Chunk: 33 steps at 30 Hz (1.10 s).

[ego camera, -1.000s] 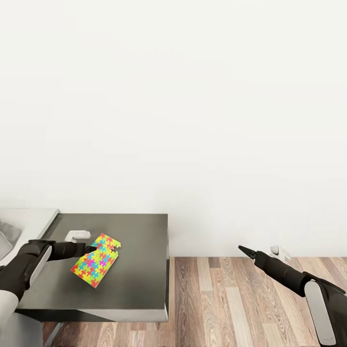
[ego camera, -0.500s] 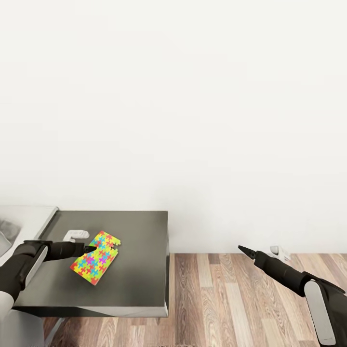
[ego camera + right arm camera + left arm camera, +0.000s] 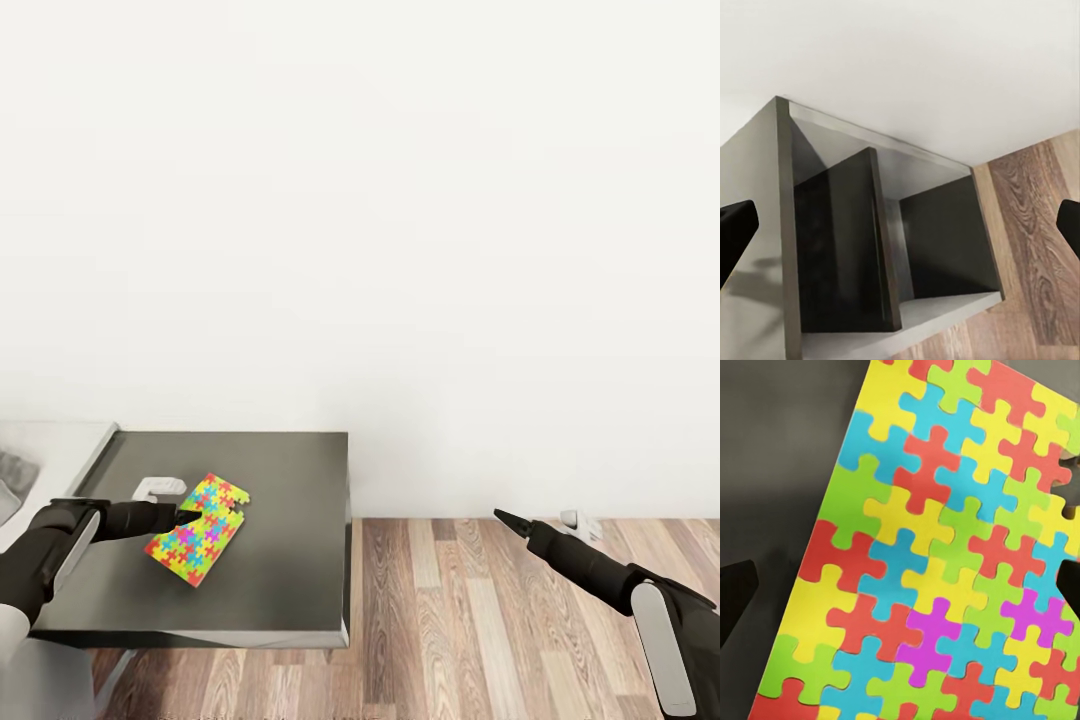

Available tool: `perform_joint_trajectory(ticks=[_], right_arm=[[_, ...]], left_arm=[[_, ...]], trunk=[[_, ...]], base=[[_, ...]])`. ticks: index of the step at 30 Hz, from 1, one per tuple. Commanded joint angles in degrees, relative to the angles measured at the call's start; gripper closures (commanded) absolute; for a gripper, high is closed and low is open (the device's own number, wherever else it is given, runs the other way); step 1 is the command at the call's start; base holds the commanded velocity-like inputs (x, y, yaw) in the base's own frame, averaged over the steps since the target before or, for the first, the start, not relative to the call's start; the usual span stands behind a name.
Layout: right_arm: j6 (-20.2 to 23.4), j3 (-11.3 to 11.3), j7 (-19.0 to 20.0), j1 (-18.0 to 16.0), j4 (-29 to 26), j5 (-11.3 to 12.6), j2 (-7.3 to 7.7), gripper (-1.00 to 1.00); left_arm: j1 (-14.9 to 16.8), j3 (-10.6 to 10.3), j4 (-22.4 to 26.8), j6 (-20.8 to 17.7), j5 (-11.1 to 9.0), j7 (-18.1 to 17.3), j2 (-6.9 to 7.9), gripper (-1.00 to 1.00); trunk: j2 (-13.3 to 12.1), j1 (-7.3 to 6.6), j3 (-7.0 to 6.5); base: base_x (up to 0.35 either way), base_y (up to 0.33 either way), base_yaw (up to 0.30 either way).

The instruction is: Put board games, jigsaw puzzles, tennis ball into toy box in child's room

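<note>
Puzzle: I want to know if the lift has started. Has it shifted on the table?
No. The puzzle keeps its spot against the table back edge; only the camera moved.

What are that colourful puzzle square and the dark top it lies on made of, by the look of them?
The jigsaw puzzle looks like thin card or foam: flat, matte, bright interlocking pieces, one corner notched. The dark grey top looks like smooth painted or laminated board, with a faint sheen and no grain. These are renders, so both are guesses.

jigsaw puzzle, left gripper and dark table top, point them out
jigsaw puzzle (image 3: 196, 532): head view, middle of its coloured face
left gripper (image 3: 190, 517): head view, tips of its fingers
dark table top (image 3: 285, 560): head view, bare surface
</note>
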State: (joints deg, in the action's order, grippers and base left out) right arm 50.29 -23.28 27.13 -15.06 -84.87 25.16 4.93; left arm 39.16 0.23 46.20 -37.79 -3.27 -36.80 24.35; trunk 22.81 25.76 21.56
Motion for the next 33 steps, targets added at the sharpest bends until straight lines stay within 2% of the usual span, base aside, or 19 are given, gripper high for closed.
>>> perform_joint_trajectory(ticks=[1,33], right_arm=[[0.3,-0.1,0.3,-0.1,0.0,-0.1,-0.01,-1.00],[0.2,0.0,0.4,0.0,0.0,-0.1,0.06,-1.00]], left_arm=[[0.0,0.0,0.0,-0.5,-0.3,0.0,0.01,-1.00],[0.0,-0.2,0.0,-0.4,-0.3,0.0,-0.25,-1.00]], trunk=[[0.1,0.03,0.19],[0.1,0.03,3.05]], base=[[0.000,0.000,0.000],[0.000,0.023,0.000]])
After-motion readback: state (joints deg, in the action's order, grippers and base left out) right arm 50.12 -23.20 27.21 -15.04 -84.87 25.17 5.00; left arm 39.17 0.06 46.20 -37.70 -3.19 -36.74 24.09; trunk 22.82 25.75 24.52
